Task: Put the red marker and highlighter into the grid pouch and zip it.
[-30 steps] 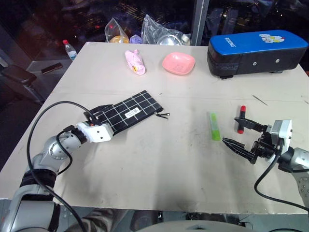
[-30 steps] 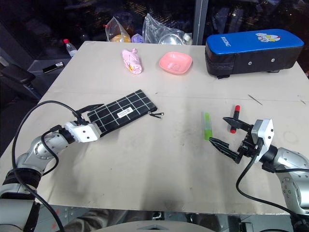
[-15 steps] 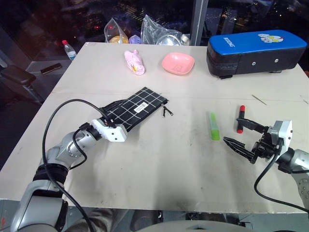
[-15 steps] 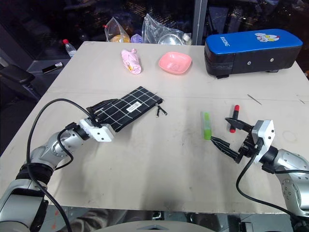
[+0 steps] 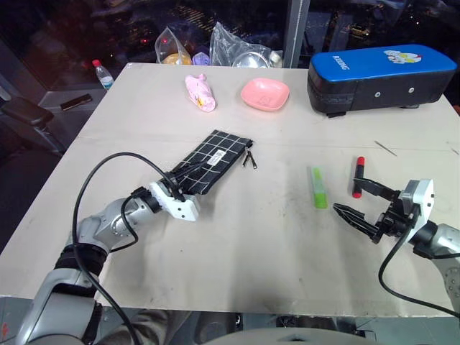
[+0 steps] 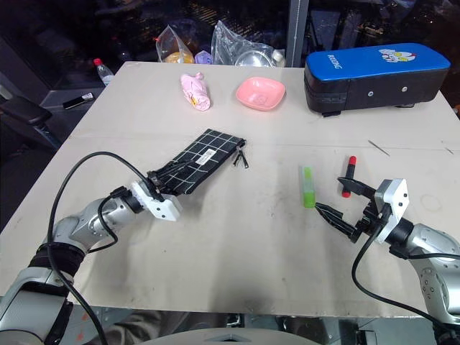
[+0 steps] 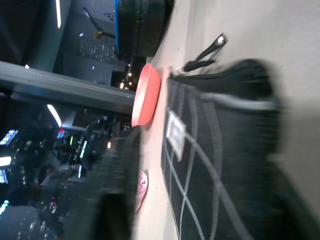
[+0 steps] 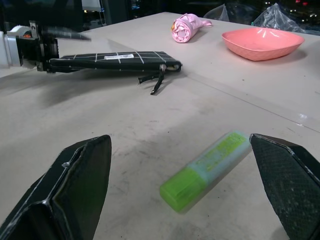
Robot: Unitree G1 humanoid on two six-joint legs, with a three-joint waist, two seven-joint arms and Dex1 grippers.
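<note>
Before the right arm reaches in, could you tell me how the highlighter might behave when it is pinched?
The highlighter looks rigid, probably light. Its flattish body lies flat on the table, so rolling seems unlikely. Smooth translucent plastic may slip between the jaws.

1. Beige table (image 5: 237, 259), spanning most of the frame.
2. Big blue-and-black case (image 5: 381, 77) at upper right, with a cartoon print on its blue top.
3. Pink dish (image 5: 266, 94), top centre, just left of the case.
4. Crumpled pink wrapper (image 5: 201, 93), left of the dish.
5. Clear plastic bags (image 5: 241, 50) along the far edge, top centre; one with something orange inside.
6. Small bottle with red cap (image 5: 103, 74), upper left, off the table.
7. Thin dark stick (image 5: 387, 149) at right, below the case.
</note>
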